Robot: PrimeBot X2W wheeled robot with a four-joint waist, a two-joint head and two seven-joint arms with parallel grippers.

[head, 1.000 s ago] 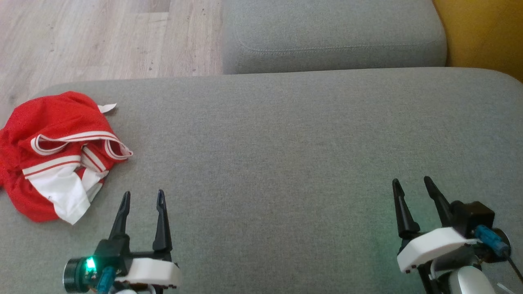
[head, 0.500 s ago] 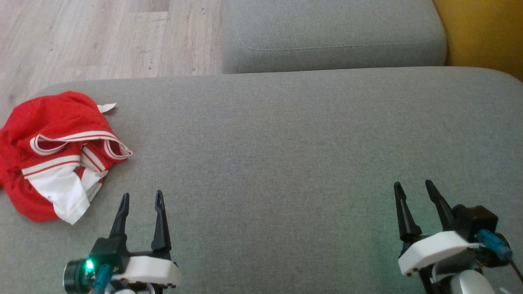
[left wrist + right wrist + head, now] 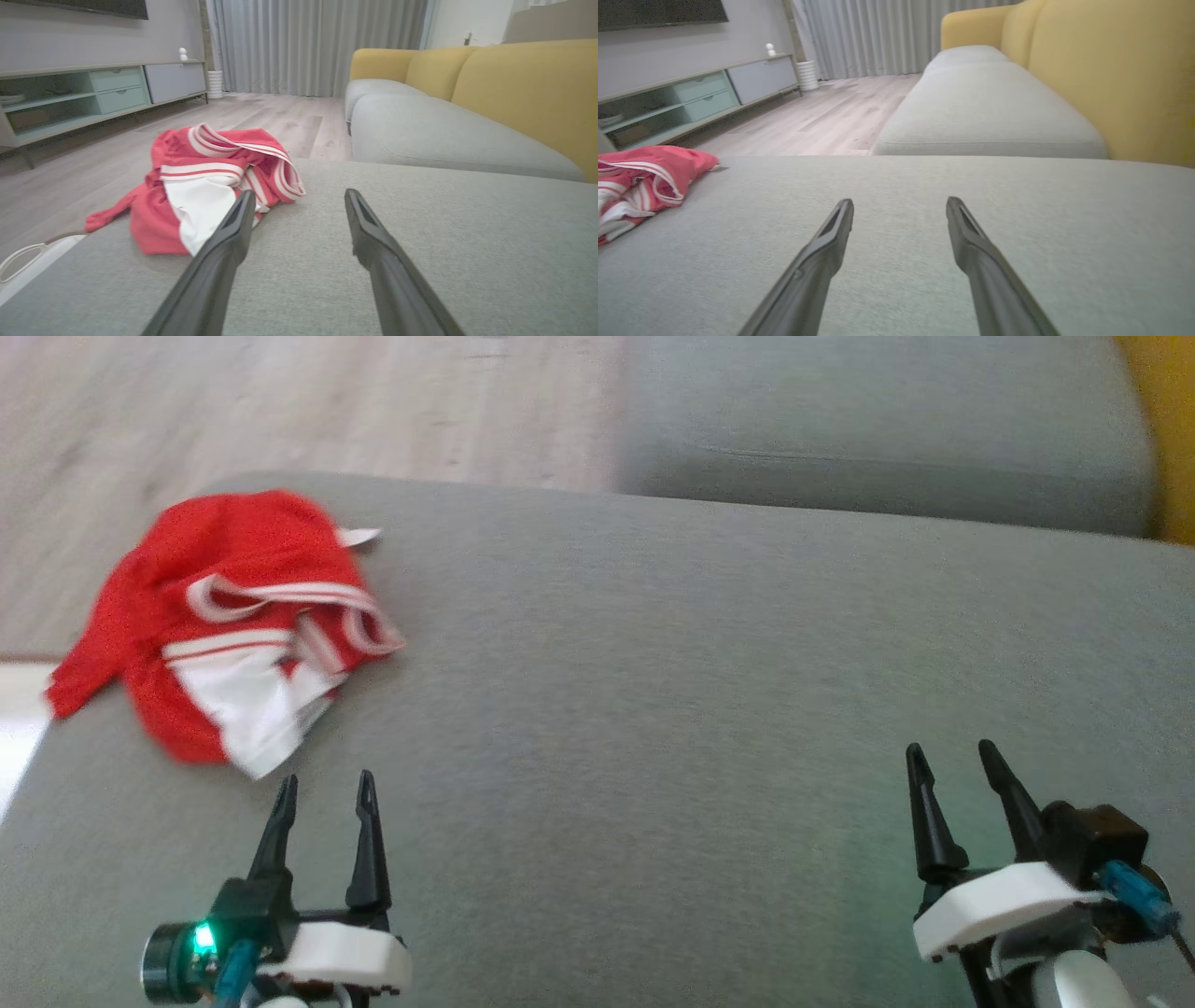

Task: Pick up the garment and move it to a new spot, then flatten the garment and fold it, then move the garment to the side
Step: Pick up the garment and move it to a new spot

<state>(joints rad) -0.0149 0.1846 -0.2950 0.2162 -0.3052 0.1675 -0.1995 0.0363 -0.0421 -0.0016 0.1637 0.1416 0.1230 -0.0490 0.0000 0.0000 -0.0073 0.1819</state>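
Crumpled red mesh garment with white panels and red-white striped trim [image 3: 233, 625] is sitting in a heap at the far left end of the big grey fabric seat cushion [image 3: 653, 709]. One red end trails off toward the cushion's left edge. It's bunched up, with the striped bands folded over each other and a white panel facing the robot.

The left gripper [image 3: 327, 777] is just beside it, with its two dark fingers spread apart and nothing between them. The tips point at the near white corner of the pile. In the left wrist view the left finger overlaps that white bit, but I honestly can't tell if it's touching the cloth.

The right gripper [image 3: 950, 747] is well away on the right side of the same cushion. Its fingers are spread too, holding nothing, with plain grey fabric ahead of them.

Beyond the cushion there's a second grey seat cushion [image 3: 887, 429] with a mustard-yellow backrest [image 3: 1111, 70], plus pale wood plank flooring [image 3: 373, 411]. The head view is a bit smeary.
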